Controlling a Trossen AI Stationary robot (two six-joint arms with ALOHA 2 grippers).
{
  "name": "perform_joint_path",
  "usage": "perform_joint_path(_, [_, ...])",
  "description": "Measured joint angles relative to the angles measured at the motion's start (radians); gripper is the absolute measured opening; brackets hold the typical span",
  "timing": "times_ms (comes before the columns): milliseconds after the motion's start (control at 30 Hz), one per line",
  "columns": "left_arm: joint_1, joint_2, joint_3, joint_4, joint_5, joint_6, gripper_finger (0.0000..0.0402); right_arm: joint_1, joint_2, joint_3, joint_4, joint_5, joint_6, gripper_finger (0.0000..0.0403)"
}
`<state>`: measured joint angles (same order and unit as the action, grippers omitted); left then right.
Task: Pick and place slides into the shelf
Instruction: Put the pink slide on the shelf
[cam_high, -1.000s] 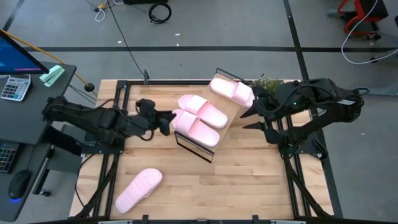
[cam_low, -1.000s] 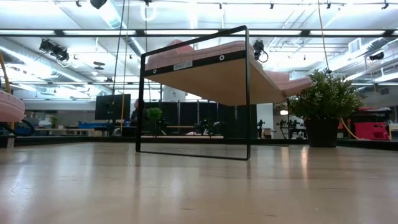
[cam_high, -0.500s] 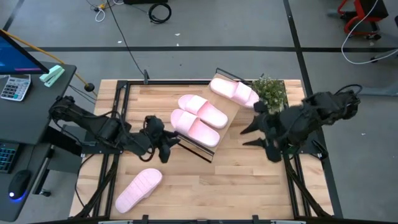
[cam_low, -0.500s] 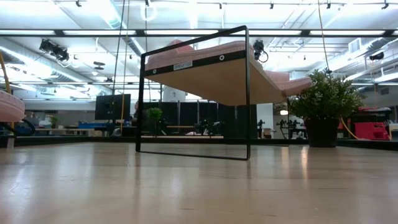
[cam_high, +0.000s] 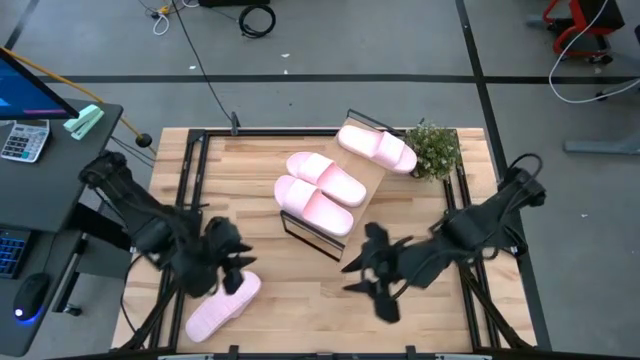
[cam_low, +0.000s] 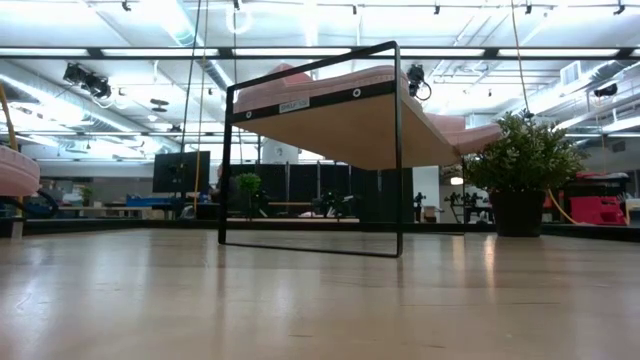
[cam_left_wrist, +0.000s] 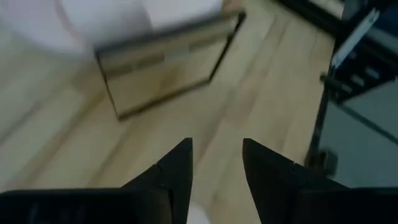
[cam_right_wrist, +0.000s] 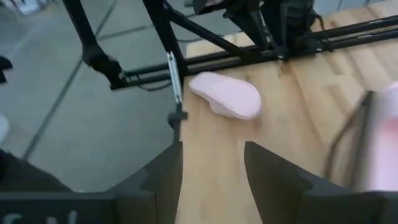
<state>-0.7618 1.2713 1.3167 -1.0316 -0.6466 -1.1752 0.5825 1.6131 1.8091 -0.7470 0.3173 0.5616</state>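
The shelf (cam_high: 358, 195) stands mid-table, and its wood board carries three pale pink slides: two side by side (cam_high: 318, 190) and one at its far end (cam_high: 374, 146). The low view shows them on top of the board (cam_low: 340, 80). The fourth slide (cam_high: 222, 304) lies sole up on the table near the left front corner; it also shows in the right wrist view (cam_right_wrist: 227, 94). My left gripper (cam_high: 238, 264) is open and empty high above this slide's far end. My right gripper (cam_high: 360, 276) is open and empty above the table, near side of the shelf, pointing left.
A small potted plant (cam_high: 434, 148) stands at the far right corner, beside the shelf's far end. Bare tabletop (cam_high: 300, 300) lies between the loose slide and my right gripper. A black frame (cam_high: 190, 170) runs along the table's edges.
My left gripper has left the shelf's left side and gone toward the near edge, ending over the loose slide. My right gripper has swung from the far right, beside the plant, toward the near edge and leftward, ending near side of the shelf. The slides have not moved.
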Motion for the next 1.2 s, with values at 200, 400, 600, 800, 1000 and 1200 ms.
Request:
perform_joint_path(200, [-0.167,0.002,-0.001,-0.126,-0.011,-0.243,0.0165,0.035,0.085,0.000,0.144,0.035,0.073,0.0177])
perform_joint_path(400, [-0.286,0.031,-0.097,-0.145,0.017,-0.465,0.0186,0.081,0.126,0.000,0.192,0.112,0.157,0.0173])
perform_joint_path(600, [-0.359,0.064,-0.232,0.011,0.068,-0.636,0.0224,0.111,0.126,0.000,0.216,0.176,0.182,0.0166])
perform_joint_path(800, [-0.381,0.098,-0.294,0.206,0.103,-0.679,0.0247,0.114,0.121,0.000,0.232,0.189,0.171,0.0165])
perform_joint_path(1000, [-0.381,0.161,-0.282,0.268,0.185,-0.676,0.0238,0.111,0.123,0.000,0.223,0.189,0.153,0.0165])
perform_joint_path(1200, [-0.380,0.171,-0.282,0.283,0.263,-0.700,0.0232,0.106,0.121,0.000,0.221,0.190,0.122,0.0165])
